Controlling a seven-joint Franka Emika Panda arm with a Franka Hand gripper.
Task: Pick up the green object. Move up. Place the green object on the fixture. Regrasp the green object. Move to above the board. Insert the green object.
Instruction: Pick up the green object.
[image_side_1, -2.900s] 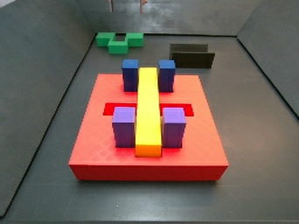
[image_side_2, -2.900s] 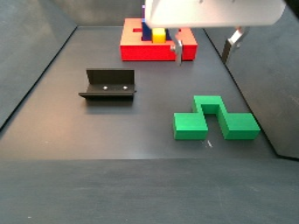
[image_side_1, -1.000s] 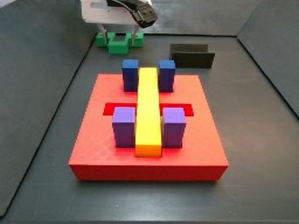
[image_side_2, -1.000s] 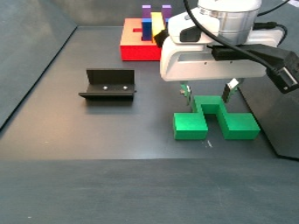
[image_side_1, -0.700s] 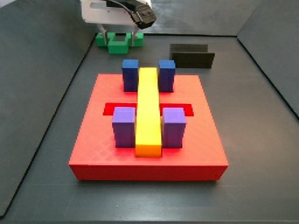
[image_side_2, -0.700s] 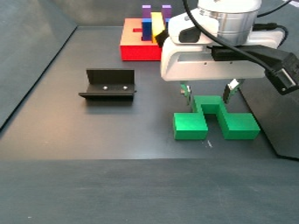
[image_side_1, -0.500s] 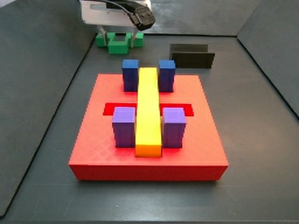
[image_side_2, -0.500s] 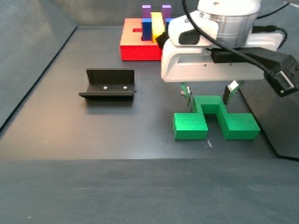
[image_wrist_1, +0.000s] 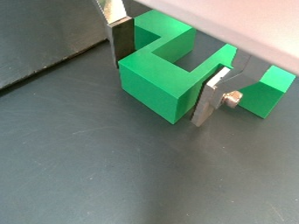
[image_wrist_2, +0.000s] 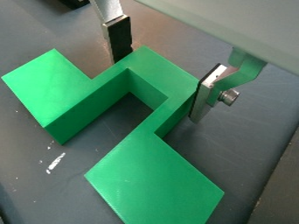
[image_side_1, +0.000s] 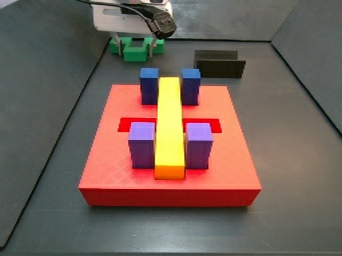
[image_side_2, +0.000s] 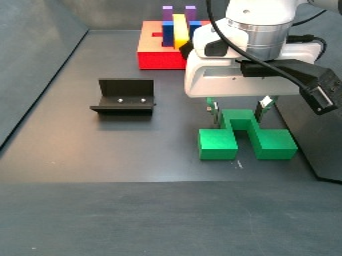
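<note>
One green object sits between the spread-apart jaws of the single gripper, ungripped

White gripper body, black cables, flat silver fingers with dark pads, small screw

The hand sits low over the green object, and whether the pads touch it cannot be told. In a side view most of the green object is visible below the hand's white body. In both wrist views the fingers are cut off by the frame edge. The board is partly covered by the arm in a side view. The fixture is seen too small for detail.
</note>
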